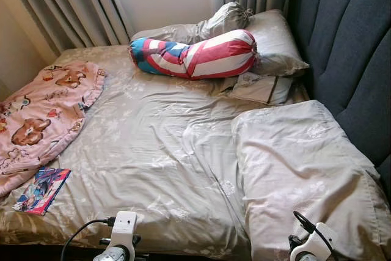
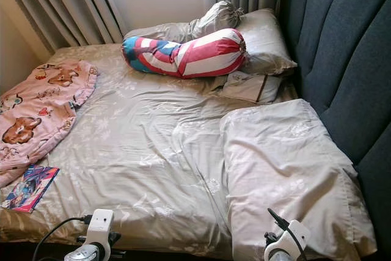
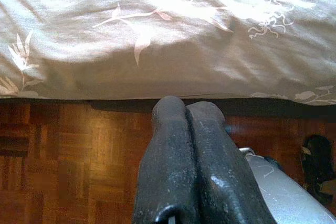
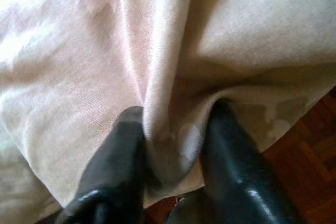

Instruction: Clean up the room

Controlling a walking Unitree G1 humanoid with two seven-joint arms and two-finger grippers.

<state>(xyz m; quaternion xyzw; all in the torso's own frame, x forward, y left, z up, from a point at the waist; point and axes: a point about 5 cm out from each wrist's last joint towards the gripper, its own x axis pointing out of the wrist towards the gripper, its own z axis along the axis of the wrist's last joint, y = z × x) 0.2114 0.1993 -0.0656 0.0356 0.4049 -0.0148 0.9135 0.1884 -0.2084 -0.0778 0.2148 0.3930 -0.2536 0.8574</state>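
Head views: bed [image 1: 153,151] under a creased beige sheet with a pale leaf print; a rumpled beige pillow [image 1: 299,169] lies at the near right corner against the padded dark headboard [image 1: 348,47]. A striped red-white-blue bolster [image 1: 195,56] sits at the far end, with more pillows [image 1: 275,41] behind it. A pink cartoon-print blanket [image 1: 43,114] is bunched on the left, a glossy book [image 1: 43,189] just beside its near edge. Left wrist view: left gripper [image 3: 186,111] has its smooth black fingers pressed together, over parquet floor [image 3: 63,156] — facing the sheet's hanging edge, apart from it. Right wrist view: right gripper [image 4: 173,129] has its fingers spread around a fold of the pillow, cloth bunched between them.
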